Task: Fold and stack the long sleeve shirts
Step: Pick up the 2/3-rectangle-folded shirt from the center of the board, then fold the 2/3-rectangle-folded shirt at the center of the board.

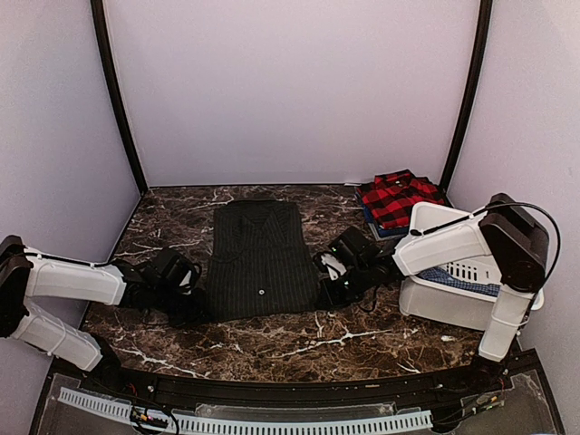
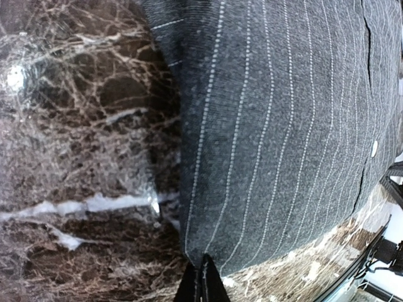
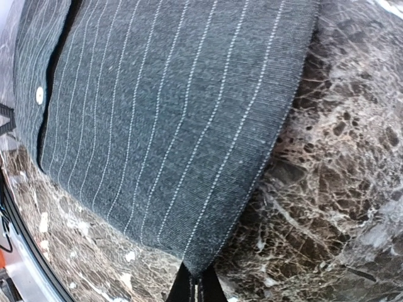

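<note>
The charcoal pinstriped long sleeve shirt (image 1: pixel 258 258) lies flat in the middle of the table, its sides folded in to make a narrow rectangle, buttons up. My left gripper (image 1: pixel 201 302) is low at its near left corner. In the left wrist view, the left gripper (image 2: pixel 203 277) is shut on that corner of the shirt (image 2: pixel 283 126). My right gripper (image 1: pixel 323 294) is at the near right corner. The right wrist view shows the right gripper (image 3: pixel 200 283) pinching the shirt (image 3: pixel 176 113) by its tip. The red-and-black plaid shirt (image 1: pixel 397 198) lies folded at the back right.
A white plastic bin (image 1: pixel 453 304) stands at the right edge, under the right arm, with blue checked cloth (image 1: pixel 458 276) inside. The plaid shirt rests on a blue folded cloth (image 1: pixel 385 229). Dark marble table (image 1: pixel 299 340) lies between the shirt and the arm bases.
</note>
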### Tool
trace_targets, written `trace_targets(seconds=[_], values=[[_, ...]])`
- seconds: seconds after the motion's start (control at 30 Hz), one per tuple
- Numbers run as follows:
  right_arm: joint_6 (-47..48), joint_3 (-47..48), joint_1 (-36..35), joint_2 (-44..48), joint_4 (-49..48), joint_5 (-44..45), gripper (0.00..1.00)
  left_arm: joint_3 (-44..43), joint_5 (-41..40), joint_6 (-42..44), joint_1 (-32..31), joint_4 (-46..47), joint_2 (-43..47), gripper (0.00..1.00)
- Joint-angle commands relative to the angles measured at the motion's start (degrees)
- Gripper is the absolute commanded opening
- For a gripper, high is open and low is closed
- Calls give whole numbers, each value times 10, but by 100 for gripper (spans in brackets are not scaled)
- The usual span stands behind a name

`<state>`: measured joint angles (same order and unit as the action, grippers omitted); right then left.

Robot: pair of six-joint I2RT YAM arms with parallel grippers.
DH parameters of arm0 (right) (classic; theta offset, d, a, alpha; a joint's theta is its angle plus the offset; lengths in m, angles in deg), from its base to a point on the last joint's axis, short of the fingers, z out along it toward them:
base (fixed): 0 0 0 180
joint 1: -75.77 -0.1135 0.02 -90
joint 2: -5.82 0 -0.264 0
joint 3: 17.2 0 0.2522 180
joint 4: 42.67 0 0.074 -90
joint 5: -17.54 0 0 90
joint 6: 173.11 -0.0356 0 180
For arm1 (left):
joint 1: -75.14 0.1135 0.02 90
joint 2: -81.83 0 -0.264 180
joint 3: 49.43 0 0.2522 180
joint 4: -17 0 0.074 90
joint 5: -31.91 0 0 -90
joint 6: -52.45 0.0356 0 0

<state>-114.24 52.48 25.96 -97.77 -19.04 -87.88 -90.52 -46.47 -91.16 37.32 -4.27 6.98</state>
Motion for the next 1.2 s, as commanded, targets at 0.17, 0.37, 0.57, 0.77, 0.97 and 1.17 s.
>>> trace_targets(seconds=[0.17,0.37,0.57,0.77,0.97,1.17], values=[[2,-19,1,65,27,21,0,-14,7,12,-14,-85,59,0],[8,-17,-9,122,71,31,0,-36,-2,8,-25,-160,129,0],[16,37,-13,166,139,47,0,-96,-3,8,-28,-232,186,0],[34,180,-5,148,216,73,0,-208,-2,20,-28,-277,165,0],[67,313,56,27,184,64,0,-283,52,100,76,-202,43,0],[73,569,118,-207,175,63,0,-348,104,142,210,-44,-146,0]])
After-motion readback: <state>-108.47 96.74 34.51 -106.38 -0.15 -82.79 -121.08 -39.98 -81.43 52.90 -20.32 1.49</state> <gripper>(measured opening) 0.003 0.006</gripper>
